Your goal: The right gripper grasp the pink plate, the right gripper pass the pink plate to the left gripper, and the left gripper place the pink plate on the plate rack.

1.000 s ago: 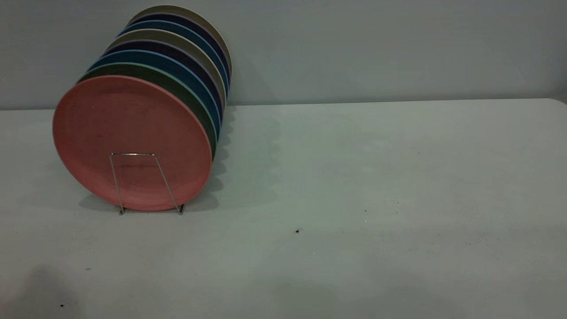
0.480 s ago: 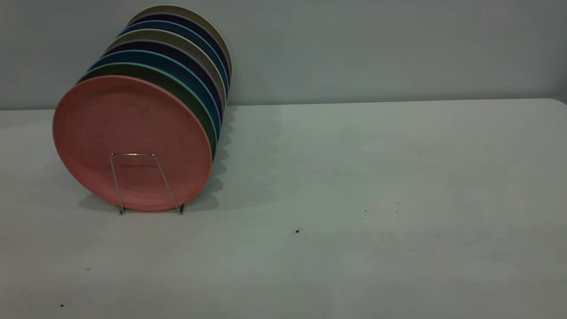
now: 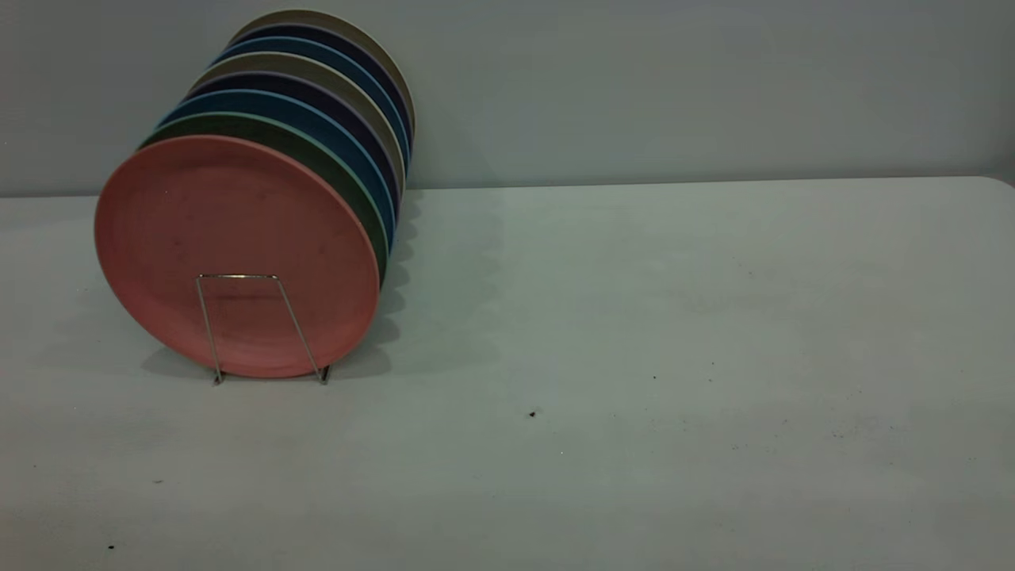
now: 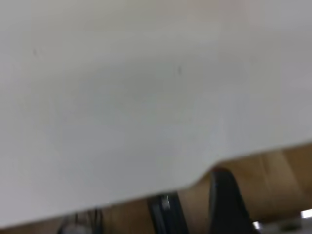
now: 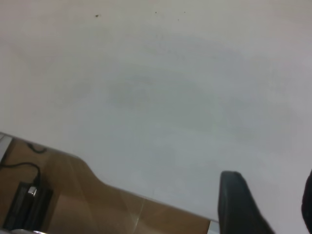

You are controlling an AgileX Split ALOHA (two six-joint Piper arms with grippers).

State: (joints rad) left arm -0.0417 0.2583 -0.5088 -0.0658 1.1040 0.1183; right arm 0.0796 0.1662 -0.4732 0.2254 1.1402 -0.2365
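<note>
The pink plate point(image 3: 230, 230) stands upright at the front of the plate rack point(image 3: 238, 276), at the table's left. One silver wire loop crosses its lower face. Neither gripper shows in the exterior view. In the left wrist view, part of my left gripper point(image 4: 226, 204) hangs over the table's edge, above brown floor. In the right wrist view, my right gripper point(image 5: 273, 204) is open and empty over bare table near its edge. No plate shows in either wrist view.
Behind the pink plate stand a green plate point(image 3: 262, 125) and several blue, dark and beige plates point(image 3: 317, 71) in a row. The grey table point(image 3: 634, 317) runs to a wall at the back. A dark speck point(image 3: 532, 413) lies mid-table.
A faint shadow at the table's front left corner has faded away. The plates and the rack have not moved.
</note>
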